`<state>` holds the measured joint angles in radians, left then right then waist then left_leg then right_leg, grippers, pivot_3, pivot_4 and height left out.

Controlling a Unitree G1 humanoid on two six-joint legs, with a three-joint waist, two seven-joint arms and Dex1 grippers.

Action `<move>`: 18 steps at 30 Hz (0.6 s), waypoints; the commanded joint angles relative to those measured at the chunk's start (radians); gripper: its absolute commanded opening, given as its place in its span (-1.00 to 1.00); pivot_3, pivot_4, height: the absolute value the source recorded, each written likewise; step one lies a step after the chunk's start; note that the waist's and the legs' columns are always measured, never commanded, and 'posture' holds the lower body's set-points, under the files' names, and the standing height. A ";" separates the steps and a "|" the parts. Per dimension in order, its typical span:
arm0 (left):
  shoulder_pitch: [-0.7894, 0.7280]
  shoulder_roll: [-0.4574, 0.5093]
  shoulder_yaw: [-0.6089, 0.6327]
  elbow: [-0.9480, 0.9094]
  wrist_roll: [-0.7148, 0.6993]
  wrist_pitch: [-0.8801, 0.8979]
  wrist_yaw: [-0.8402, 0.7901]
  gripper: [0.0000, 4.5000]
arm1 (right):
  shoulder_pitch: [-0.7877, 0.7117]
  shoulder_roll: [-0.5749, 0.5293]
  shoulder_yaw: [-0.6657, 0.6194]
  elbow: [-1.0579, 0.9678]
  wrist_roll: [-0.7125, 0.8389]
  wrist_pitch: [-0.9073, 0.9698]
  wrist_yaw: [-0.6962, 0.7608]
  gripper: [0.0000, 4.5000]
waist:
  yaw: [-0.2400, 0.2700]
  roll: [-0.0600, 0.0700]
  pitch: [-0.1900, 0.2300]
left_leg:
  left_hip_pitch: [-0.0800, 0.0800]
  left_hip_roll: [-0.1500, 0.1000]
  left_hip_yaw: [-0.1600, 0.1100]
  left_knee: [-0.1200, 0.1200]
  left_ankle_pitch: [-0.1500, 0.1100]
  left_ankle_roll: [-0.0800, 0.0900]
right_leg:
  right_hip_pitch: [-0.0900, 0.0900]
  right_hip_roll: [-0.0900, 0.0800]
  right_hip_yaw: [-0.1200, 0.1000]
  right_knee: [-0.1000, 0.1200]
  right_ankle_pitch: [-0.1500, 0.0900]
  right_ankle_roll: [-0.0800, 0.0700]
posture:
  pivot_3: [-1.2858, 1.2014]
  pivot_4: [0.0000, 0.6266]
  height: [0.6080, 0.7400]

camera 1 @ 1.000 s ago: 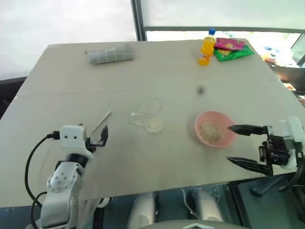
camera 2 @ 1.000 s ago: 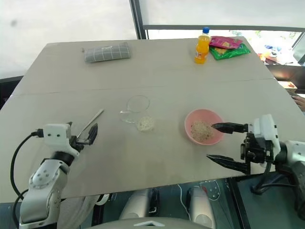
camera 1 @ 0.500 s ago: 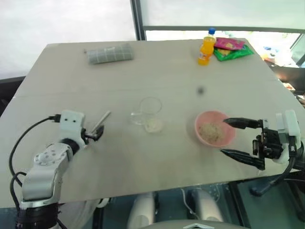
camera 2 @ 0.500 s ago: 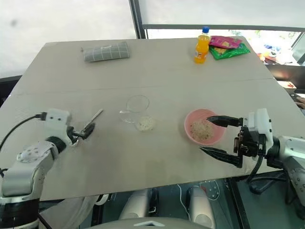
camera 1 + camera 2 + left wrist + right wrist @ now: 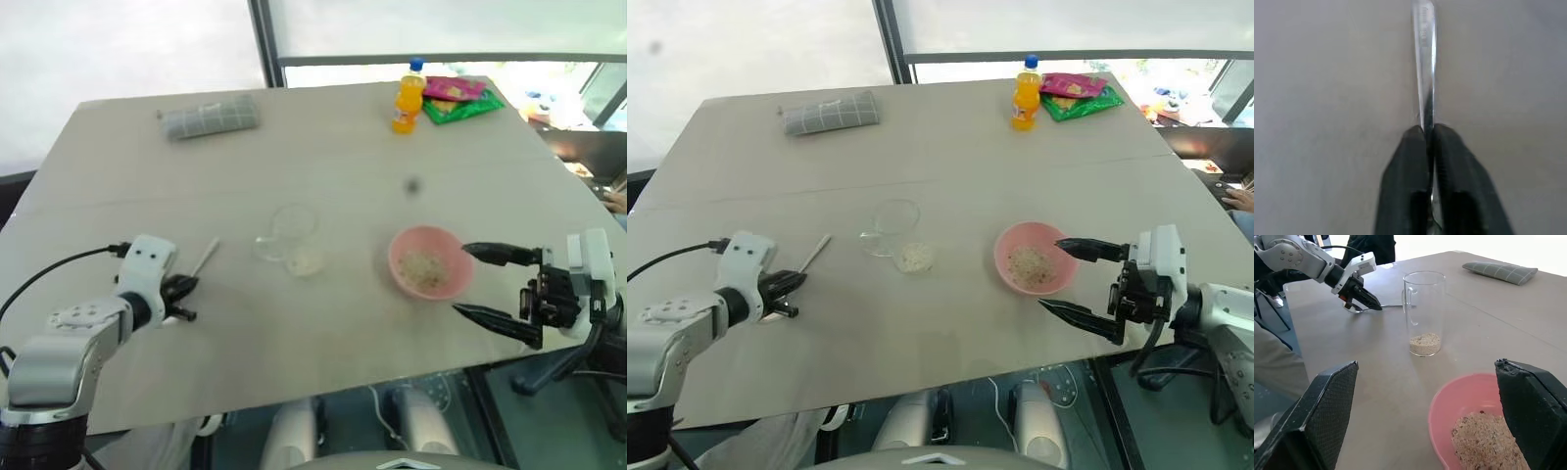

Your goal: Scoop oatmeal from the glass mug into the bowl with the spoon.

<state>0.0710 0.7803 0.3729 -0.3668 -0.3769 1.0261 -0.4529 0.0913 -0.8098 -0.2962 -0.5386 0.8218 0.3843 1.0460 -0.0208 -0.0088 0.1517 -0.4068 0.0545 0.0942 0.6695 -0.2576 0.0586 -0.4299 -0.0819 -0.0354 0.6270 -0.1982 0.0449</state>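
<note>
The slim, shiny silver metal spoon [image 5: 202,260] lay flat on the pale grey desk [image 5: 323,157], left of the small clear glass mug [image 5: 291,238], with its long axis running from near-left to far-right. The left pincer [image 5: 1428,134] was closed on its handle, partway along, and the left wrist view showed the thin metal pinched between the two black fingers, the rest of the handle reaching away along the desk toward the mug. The scooping end stuck out on the near side of the fingers. The spoon looked light, stiff and slippery, so a hold well up the handle, away from the scooping end, would probably serve best. The mug stood upright with a low layer of pale beige oatmeal [image 5: 1424,343] in its bottom; it seemed fragile and easy to tip. The shallow pink bowl [image 5: 1031,258] sat to the right, already holding some flakes. Just right of it, the right pincer [image 5: 1084,280] was spread wide and held nothing.
</note>
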 commanded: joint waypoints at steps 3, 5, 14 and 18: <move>0.055 -0.044 0.008 0.074 0.027 0.011 0.034 -0.99 | -0.023 0.004 -0.027 0.010 -0.010 -0.031 0.016 1.00 | 0.000 0.003 -0.002 | 0.008 0.001 0.003 -0.003 0.000 0.000 | 0.004 0.001 0.003 0.000 -0.002 0.001 | 0.03 -0.52 1.00; 0.027 -0.070 0.014 0.072 0.032 -0.044 0.048 -0.99 | -0.032 0.005 -0.026 0.018 -0.012 -0.031 0.017 1.00 | 0.002 0.004 -0.003 | 0.009 0.001 0.003 -0.003 -0.001 -0.002 | 0.005 0.001 0.003 0.000 -0.002 0.001 | 0.03 -0.52 1.00; -0.250 -0.176 0.062 0.091 0.053 -0.308 0.160 -0.99 | -0.125 -0.009 -0.029 0.084 -0.062 0.025 -0.094 1.00 | 0.037 -0.009 0.003 | 0.005 0.001 0.000 0.001 -0.001 -0.003 | 0.006 -0.001 0.000 0.000 0.001 -0.004 | 0.03 -0.52 1.00; -0.445 -0.168 0.005 0.077 0.063 -0.427 0.151 -0.99 | -0.288 0.021 -0.027 0.105 -0.059 0.164 -0.346 1.00 | 0.036 -0.012 0.004 | -0.006 0.000 0.000 0.004 0.000 0.000 | -0.001 -0.003 -0.001 -0.001 0.003 -0.005 | 0.03 -0.52 1.00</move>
<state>-0.3261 0.5960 0.3884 -0.2488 -0.3174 0.6651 -0.2989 -0.1479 -0.7951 -0.2940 -0.4180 0.7507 0.4931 0.8099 0.0156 -0.0208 0.1553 -0.4162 0.0534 0.0941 0.6757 -0.2565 0.0575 -0.4333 -0.0850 -0.0364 0.6263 -0.1947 0.0396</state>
